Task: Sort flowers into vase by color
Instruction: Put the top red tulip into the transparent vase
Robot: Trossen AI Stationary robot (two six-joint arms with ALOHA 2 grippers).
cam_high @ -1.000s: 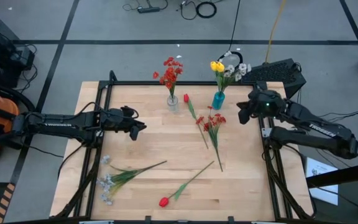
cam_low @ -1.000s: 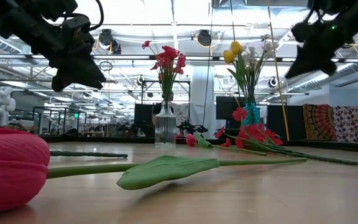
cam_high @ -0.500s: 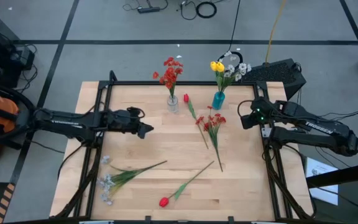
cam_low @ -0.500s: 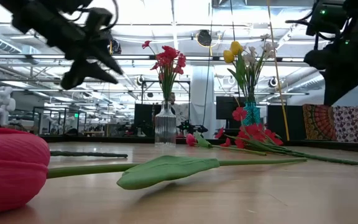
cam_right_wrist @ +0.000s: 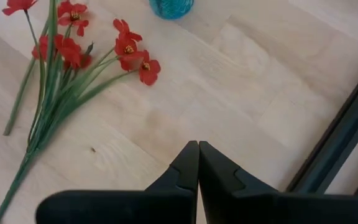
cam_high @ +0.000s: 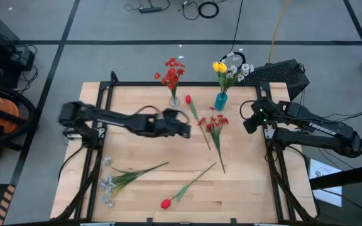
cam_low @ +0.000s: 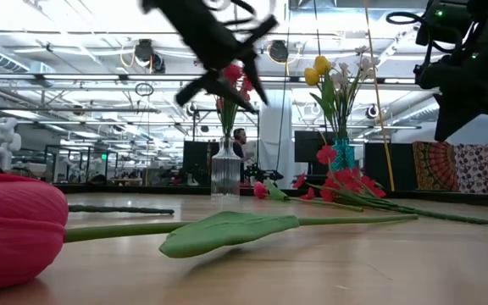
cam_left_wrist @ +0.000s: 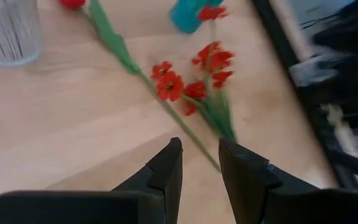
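High view: reaching left gripper [cam_high: 184,130] mid-tabletop toward red cluster flowers [cam_high: 213,122] right of centre; low view: hanging high; left wrist view: holding fingers [cam_left_wrist: 166,168] slightly apart, best centring over stem [cam_left_wrist: 185,121]; right wrist view: keeping right gripper [cam_right_wrist: 198,155] pinched together, empty, by right edge.

"TROSSEN" lettering on the right arm [cam_high: 322,129].
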